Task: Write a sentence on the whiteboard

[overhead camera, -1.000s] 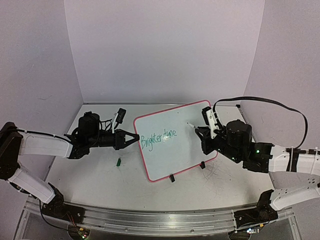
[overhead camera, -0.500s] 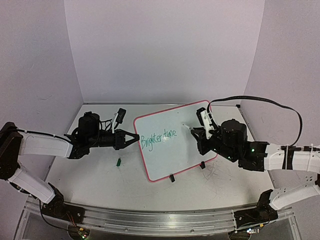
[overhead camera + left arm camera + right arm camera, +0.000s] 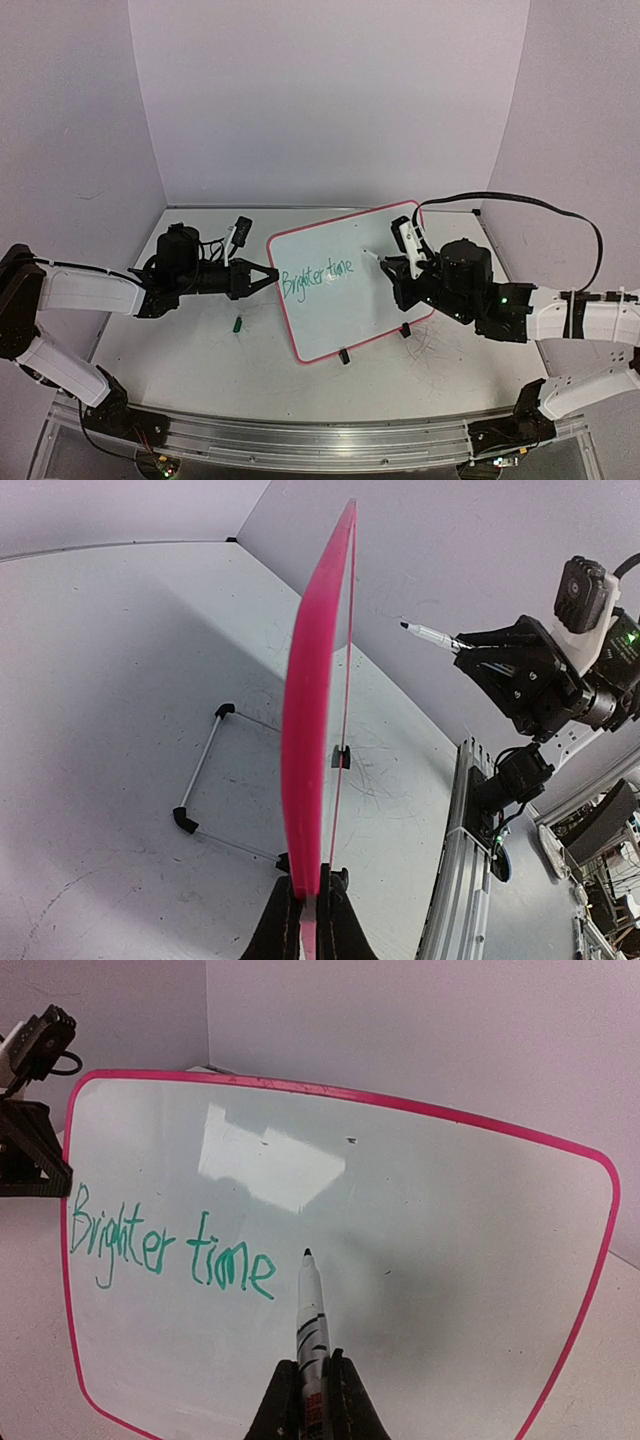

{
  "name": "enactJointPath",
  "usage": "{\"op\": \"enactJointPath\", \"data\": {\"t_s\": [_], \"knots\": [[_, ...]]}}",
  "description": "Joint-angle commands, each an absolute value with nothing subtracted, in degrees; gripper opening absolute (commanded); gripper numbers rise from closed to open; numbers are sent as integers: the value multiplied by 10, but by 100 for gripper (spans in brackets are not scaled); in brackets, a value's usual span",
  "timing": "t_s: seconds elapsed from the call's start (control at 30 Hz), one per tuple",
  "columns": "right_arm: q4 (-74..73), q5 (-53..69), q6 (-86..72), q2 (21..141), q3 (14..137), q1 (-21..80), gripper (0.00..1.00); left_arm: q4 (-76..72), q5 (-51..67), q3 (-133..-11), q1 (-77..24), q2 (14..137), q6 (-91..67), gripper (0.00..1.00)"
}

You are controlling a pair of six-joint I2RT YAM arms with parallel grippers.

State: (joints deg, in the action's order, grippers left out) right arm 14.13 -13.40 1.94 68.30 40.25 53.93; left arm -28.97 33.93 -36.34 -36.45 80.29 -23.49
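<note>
Top view: whiteboard [image 3: 345, 320] is stood upright between the arms, left edge clamped by the left gripper [image 3: 266, 276]. The sentence [image 3: 316, 277] is read so far as "Brighter time".
Left wrist: board is seen edge-on, jaws closed on the pink frame, pen [image 3: 430, 634] tip just off its face.
Right wrist: pen is pinched tight in the right gripper [image 3: 311, 1372], long axis aimed at the board, tip just right of the final "e". Blank space lies rightward, and the right arm is judged nearer

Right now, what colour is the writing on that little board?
Green. The writing shows best in the right wrist view.
</note>
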Motion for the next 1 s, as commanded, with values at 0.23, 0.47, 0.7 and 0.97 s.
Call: {"op": "enactJointPath", "data": {"t_s": [0.23, 0.47, 0.7, 0.97], "knots": [[156, -134, 4, 702, 422, 534, 0, -291, 323, -371, -362, 789, -219, 0], [159, -70, 18, 719, 433, 534, 0, -290, 322, -370, -362, 788, -218, 0], [172, -90, 10, 717, 426, 533, 0, -290, 324, -372, -362, 789, -217, 0], [175, -131, 4, 725, 428, 533, 0, -289, 325, -372, -362, 792, -216, 0]]}}
